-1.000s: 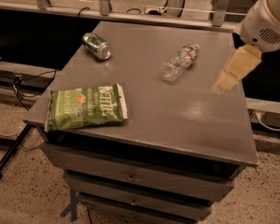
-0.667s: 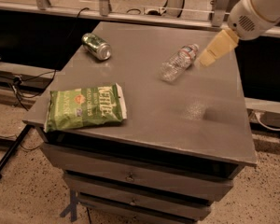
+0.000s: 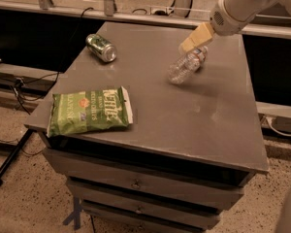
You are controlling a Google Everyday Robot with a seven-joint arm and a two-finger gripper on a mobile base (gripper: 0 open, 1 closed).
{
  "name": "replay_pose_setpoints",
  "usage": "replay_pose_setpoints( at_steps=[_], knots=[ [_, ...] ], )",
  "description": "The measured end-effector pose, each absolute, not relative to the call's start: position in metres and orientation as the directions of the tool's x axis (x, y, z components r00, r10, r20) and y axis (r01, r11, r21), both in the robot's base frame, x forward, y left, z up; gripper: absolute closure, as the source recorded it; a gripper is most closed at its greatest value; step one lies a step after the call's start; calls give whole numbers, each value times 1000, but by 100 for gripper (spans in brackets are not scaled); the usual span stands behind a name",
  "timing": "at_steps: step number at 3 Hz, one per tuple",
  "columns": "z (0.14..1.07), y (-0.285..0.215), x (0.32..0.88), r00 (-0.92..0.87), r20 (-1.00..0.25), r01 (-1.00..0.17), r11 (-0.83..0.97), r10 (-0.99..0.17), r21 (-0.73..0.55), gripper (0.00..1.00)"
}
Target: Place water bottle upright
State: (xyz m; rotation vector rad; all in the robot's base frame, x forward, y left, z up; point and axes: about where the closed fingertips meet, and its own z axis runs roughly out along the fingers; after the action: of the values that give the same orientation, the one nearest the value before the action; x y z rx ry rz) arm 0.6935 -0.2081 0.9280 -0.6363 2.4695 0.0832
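There is one water bottle (image 3: pixel 186 65). It lies on its side on the gray table (image 3: pixel 208 120), toward the far right part of the top. It is clear and bumpy, with a thin band that has some red on it near the cap end. The cap end points up and to the right. I cannot read any words on the band.

There is one gripper (image 3: pixel 188 45). It is tan and hangs right over the cap end of the bottle. It may be touching the bottle, but it is hard to tell from here. I also cannot tell if the gripper is spread apart or closed.

There is one green can (image 3: pixel 101 47). It lies on its side near the far left corner of the table, well apart from the bottle. Its writing is too small to read.

There is one green chip bag (image 3: pixel 89 110). It lies flat near the front left edge. The big word on it reads "Kettle".

Under the table top there are drawers (image 3: pixel 136 184).
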Motion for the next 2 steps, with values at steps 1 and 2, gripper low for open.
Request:
replay_pose_setpoints(
  at_steps=[1, 2],
  knots=[
    [914, -199, 727, -796, -529, -327, 944, -294, -33, 0],
    [900, -195, 745, -859, -487, -179, 984, -157, -2, 0]
  ],
)
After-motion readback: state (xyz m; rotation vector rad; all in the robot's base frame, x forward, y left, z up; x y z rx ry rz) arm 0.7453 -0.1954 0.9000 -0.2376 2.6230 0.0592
